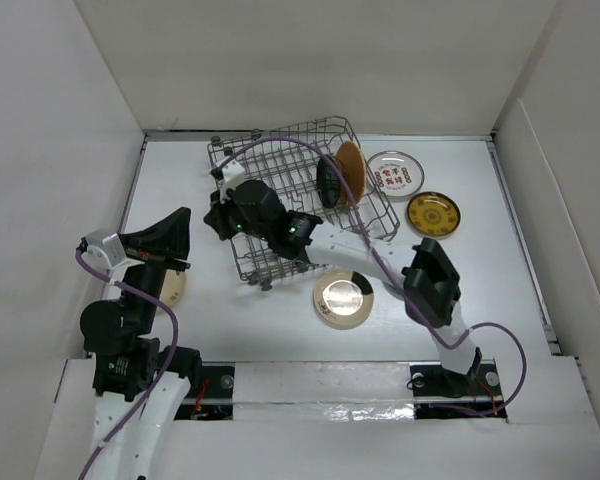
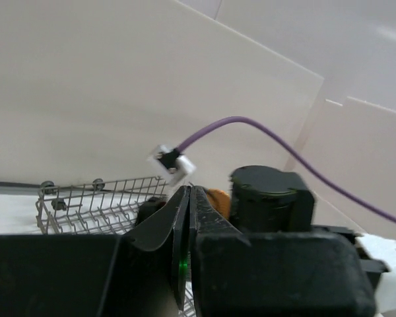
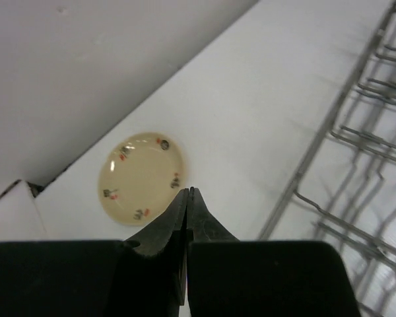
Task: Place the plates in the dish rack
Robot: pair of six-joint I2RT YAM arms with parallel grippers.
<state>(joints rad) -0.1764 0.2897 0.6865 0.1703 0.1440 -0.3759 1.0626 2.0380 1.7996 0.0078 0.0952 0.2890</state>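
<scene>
Both closed, left claw (image 2: 188, 191) raised, right claw (image 3: 187, 191) at dish rack (image 1: 290, 150)

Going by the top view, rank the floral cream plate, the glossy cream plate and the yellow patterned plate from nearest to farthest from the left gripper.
Measured from the left gripper:
1. the floral cream plate, just on its near side, partly under the arm.
2. the glossy cream plate, mid-table, on the near side of the dish rack.
3. the yellow patterned plate, far right, past the rack.
</scene>
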